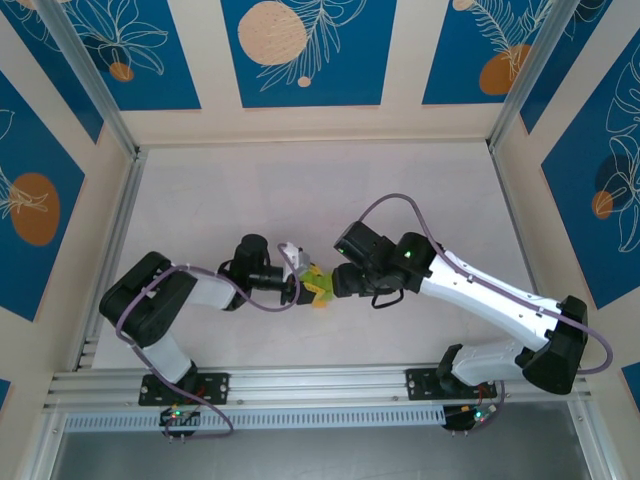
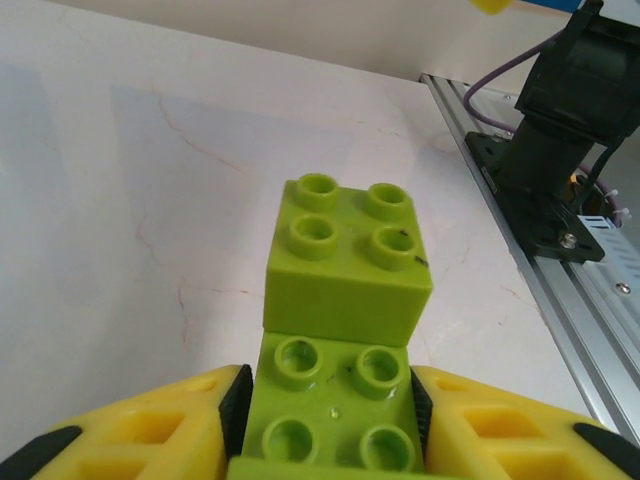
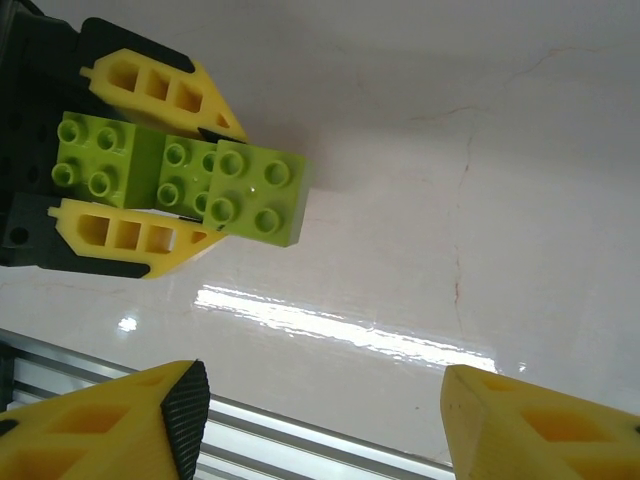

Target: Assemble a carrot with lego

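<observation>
A cluster of lime-green lego bricks (image 2: pixel 345 285) sits between the yellow fingers (image 2: pixel 150 435) of my left gripper (image 2: pixel 335 425), which is shut on it. A square brick (image 2: pixel 348 260) is stacked on the far end of a longer one (image 2: pixel 335 410). In the top view the cluster (image 1: pixel 317 281) hangs mid-table between the two grippers. In the right wrist view the same cluster (image 3: pixel 215 185) is at upper left, gripped by the left gripper's fingers (image 3: pixel 125 235). My right gripper (image 3: pixel 320 425) is open and holds nothing, a short way from the cluster. The orange brick is out of view.
The white tabletop (image 1: pixel 300 200) spreads out behind the arms. An aluminium rail (image 1: pixel 320 385) runs along the near edge, and the same rail (image 3: pixel 300 440) shows at the bottom of the right wrist view. The right arm's base (image 2: pixel 560 130) stands by the rail.
</observation>
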You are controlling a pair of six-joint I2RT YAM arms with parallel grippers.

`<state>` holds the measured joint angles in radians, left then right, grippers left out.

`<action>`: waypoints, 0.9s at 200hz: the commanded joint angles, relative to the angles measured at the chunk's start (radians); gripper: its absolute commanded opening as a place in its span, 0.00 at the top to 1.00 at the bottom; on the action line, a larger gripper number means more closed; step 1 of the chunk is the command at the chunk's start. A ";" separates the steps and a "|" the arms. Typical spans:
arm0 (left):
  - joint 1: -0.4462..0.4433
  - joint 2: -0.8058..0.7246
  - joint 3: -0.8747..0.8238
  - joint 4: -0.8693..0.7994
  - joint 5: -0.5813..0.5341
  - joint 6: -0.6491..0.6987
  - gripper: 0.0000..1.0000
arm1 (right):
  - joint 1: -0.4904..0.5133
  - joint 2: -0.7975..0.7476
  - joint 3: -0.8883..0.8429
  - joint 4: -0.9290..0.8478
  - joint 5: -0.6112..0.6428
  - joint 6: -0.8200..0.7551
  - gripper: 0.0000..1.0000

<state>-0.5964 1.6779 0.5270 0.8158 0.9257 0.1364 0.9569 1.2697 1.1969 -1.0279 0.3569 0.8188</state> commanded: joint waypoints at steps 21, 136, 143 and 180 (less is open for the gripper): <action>0.028 0.048 0.072 -0.063 0.084 0.007 0.66 | -0.010 -0.015 -0.013 -0.018 0.014 0.006 0.37; 0.151 0.282 0.384 -0.190 0.198 -0.265 0.53 | -0.042 -0.055 -0.052 0.000 0.008 -0.016 0.37; 0.155 0.300 0.411 -0.213 0.213 -0.267 0.52 | -0.043 -0.058 -0.055 0.002 0.007 -0.016 0.37; 0.171 0.364 0.505 -0.290 0.236 -0.284 0.44 | -0.050 -0.072 -0.081 0.015 -0.001 -0.015 0.37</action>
<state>-0.4458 2.0026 0.9802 0.6117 1.1091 -0.1333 0.9138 1.2224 1.1419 -1.0245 0.3641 0.8108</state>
